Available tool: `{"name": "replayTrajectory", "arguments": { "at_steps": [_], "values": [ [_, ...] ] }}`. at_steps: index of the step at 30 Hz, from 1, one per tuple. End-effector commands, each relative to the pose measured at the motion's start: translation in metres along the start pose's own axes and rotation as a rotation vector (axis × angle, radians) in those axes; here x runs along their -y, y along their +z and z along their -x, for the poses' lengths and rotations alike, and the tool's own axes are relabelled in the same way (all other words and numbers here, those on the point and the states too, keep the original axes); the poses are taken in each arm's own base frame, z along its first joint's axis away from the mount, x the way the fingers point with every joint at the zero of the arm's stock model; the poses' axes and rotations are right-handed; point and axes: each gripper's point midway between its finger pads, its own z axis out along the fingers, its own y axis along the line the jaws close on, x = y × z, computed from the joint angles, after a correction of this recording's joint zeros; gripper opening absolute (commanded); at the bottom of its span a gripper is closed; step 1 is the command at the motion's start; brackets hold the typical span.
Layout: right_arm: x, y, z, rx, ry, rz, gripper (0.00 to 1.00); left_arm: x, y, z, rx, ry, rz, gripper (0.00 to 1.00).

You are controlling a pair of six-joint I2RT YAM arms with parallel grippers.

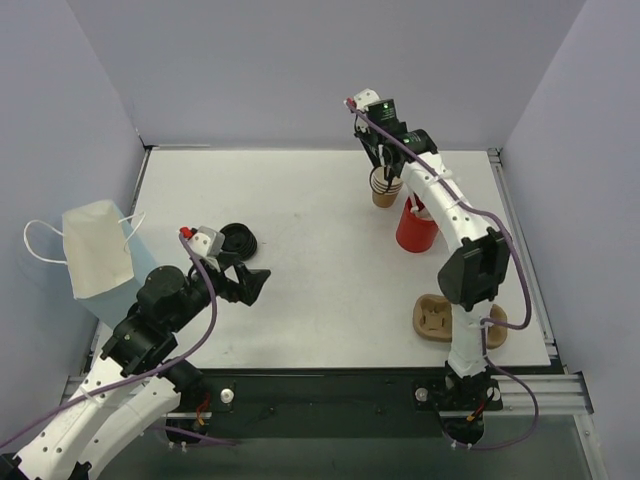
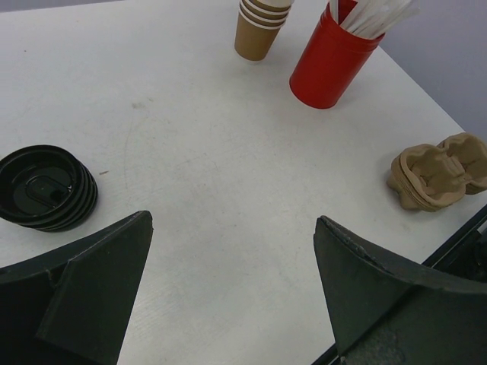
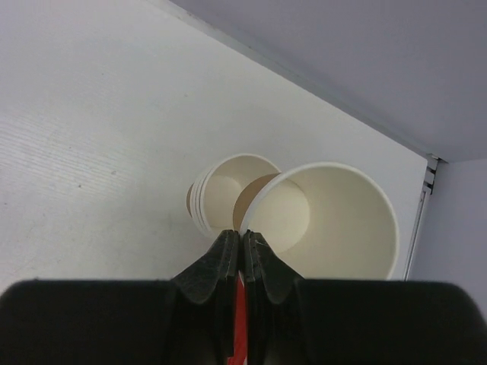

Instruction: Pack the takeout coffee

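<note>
both arms are built of white shell links joined by black motor housings, the left arm [image 1: 100, 405] and the right arm [image 1: 447, 203] alike, and a thin purple cable [image 1: 207, 300] loops loosely along each one. each wrist carries a small white camera block [image 1: 206, 239] with a red tip, and the left gripper [image 2: 232, 293] and right gripper [image 3: 241, 251] have matte black, wedge-shaped fingers [image 2: 76, 304] with flat inner faces.

White table [image 1: 320, 290], 3 pale lavender walls [image 1: 300, 70] (plain, evenly lit), black front rail [image 1: 330, 392]
</note>
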Motion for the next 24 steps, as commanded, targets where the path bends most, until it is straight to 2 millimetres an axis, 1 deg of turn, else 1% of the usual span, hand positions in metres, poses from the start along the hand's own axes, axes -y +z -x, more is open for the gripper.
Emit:
{"name": "replayTrajectory", "arguments": {
  "at_steps": [1, 3, 4, 5, 6, 7, 8, 9, 10, 11, 12, 14, 15, 16, 17, 18, 19, 21, 22, 24],
  "values": [
    [0.012, -0.084, 0.049, 0.146, -0.004, -0.054, 0.0, -0.008, -0.009, 0.023, 0.089, 0.011, 0.052, 0.97],
    [0.001, -0.094, 0.043, 0.135, -0.025, -0.054, 0.0, -0.013, -0.01, 0.024, 0.104, 0.01, 0.077, 0.97],
    [-0.01, -0.11, 0.045, 0.152, -0.039, -0.057, 0.0, -0.018, -0.012, 0.026, 0.116, 0.01, 0.106, 0.97],
    [-0.018, -0.114, 0.042, 0.149, -0.022, -0.048, 0.0, -0.02, -0.013, 0.027, 0.119, 0.009, 0.118, 0.97],
    [-0.033, -0.114, 0.03, 0.125, -0.041, -0.025, 0.0, -0.022, -0.015, 0.029, 0.128, 0.009, 0.128, 0.97],
    [-0.039, -0.124, 0.028, 0.135, -0.029, -0.011, 0.01, -0.024, -0.016, 0.03, 0.133, 0.008, 0.144, 0.97],
    [-0.06, -0.131, 0.025, 0.138, -0.041, 0.019, 0.01, -0.025, -0.017, 0.03, 0.136, 0.007, 0.145, 0.97],
    [-0.074, -0.129, 0.011, 0.108, -0.03, 0.036, 0.01, -0.026, -0.017, 0.031, 0.145, 0.008, 0.15, 0.97],
    [-0.081, -0.136, 0.007, 0.11, -0.021, 0.044, 0.02, -0.028, -0.017, 0.03, 0.146, 0.008, 0.158, 0.97],
    [-0.1, -0.142, 0.001, 0.108, -0.036, 0.071, 0.02, -0.029, -0.017, 0.031, 0.147, 0.007, 0.161, 0.97],
    [-0.114, -0.141, -0.011, 0.082, -0.002, 0.093, 0.02, -0.029, -0.017, 0.031, 0.141, 0.007, 0.163, 0.97],
    [-0.131, -0.149, -0.023, 0.07, 0.029, 0.123, 0.02, -0.028, -0.016, 0.03, 0.136, 0.006, 0.158, 0.97],
    [-0.147, -0.156, -0.03, 0.065, 0.027, 0.151, 0.02, -0.027, -0.017, 0.031, 0.136, 0.006, 0.151, 0.97],
    [-0.159, -0.156, -0.047, 0.032, 0.05, 0.167, 0.02, -0.026, -0.016, 0.031, 0.134, 0.005, 0.144, 0.97],
    [-0.166, -0.158, -0.053, 0.023, 0.055, 0.177, 0.02, -0.025, -0.017, 0.031, 0.138, 0.005, 0.14, 0.97],
    [-0.181, -0.164, -0.062, 0.016, 0.045, 0.199, 0.02, -0.024, -0.017, 0.032, 0.141, 0.003, 0.137, 0.97],
    [-0.19, -0.164, -0.075, -0.011, 0.067, 0.204, 0.03, -0.024, -0.017, 0.032, 0.141, 0.003, 0.137, 0.97],
    [-0.209, -0.17, -0.086, -0.016, 0.053, 0.219, 0.03, -0.027, -0.019, 0.036, 0.151, 0.0, 0.151, 0.96],
    [-0.216, -0.169, -0.095, -0.03, 0.056, 0.208, 0.02, -0.029, -0.02, 0.037, 0.157, -0.003, 0.161, 0.96],
    [-0.226, -0.172, -0.101, -0.031, 0.043, 0.206, 0.03, -0.033, -0.023, 0.041, 0.182, -0.012, 0.172, 0.96]
  ]
}}
